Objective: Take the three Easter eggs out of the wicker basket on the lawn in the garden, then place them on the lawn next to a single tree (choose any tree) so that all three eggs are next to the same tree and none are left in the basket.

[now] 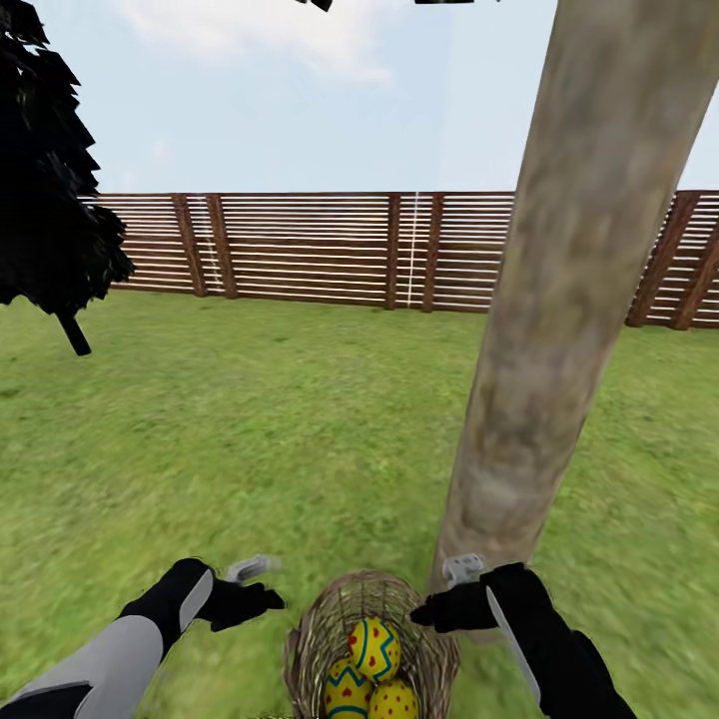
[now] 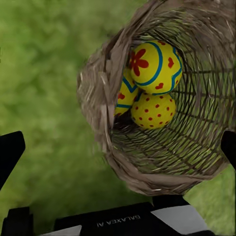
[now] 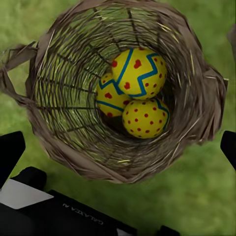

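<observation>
The wicker basket stands on the lawn at the foot of the tree, with its thick pale trunk just behind it. All three yellow Easter eggs lie inside: a heart-marked egg on top, a red-dotted egg beside it, and a third egg half hidden beneath. My left gripper hovers open just left of the basket. To the basket's right, my right gripper is open too. Both wrist views look down into the basket, with nothing between the fingers.
A brown slat fence closes off the far side of the garden. A black-foliaged tree with a thin dark stem stands at far left. Open grass stretches ahead and to the left of the trunk.
</observation>
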